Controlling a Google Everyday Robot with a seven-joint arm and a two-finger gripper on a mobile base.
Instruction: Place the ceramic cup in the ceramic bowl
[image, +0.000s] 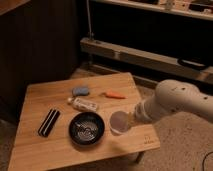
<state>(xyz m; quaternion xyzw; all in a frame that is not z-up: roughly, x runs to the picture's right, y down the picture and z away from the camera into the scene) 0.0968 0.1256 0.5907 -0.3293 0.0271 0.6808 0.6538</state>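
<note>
claw (133, 119) half-hidden behind ceramic cup (120, 122), clamped on it | cup at 3 o'clock of ceramic bowl (86, 128) | arm (180, 100) cut off right | wooden table (40, 97), dim room

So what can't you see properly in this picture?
All in the camera view:
- The hand, just right of the ceramic bowl, is mostly hidden behind the ceramic cup it holds.
- The arm is cut off by the right edge.
- The writing on the white tube is too small to read.
</note>
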